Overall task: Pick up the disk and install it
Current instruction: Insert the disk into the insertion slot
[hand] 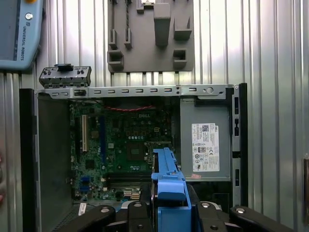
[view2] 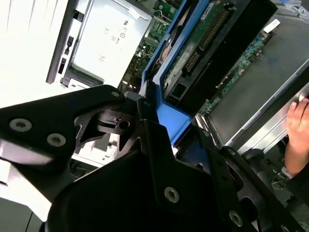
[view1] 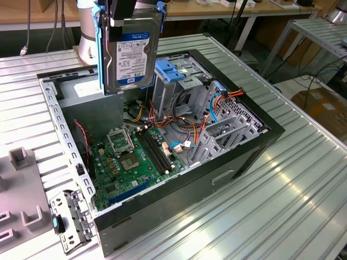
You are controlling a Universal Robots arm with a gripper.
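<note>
The disk [view1: 133, 54], a silver-grey drive with a white-and-blue label in a blue carrier frame, hangs upright above the open computer case [view1: 255, 146], over its back corner near the grey power-supply box. My gripper [view1: 122, 10] is shut on the disk's top edge. In the second wrist view the black fingers [view2: 140, 123] clamp the blue carrier [view2: 169, 116], and the disk's green circuit side [view2: 193, 46] shows. In the first wrist view the blue carrier [hand: 166, 176] stands out from the gripper [hand: 166, 212] over the motherboard [hand: 125, 145].
A grey drive cage with a blue latch [view1: 173, 73] stands in the case beside orange and blue cables. The power-supply box [hand: 205, 145] fills one corner. A person's hand [view2: 299, 125] rests near the case. A grey fixture plate [view1: 21, 189] and a loose bracket [view1: 68, 219] lie outside.
</note>
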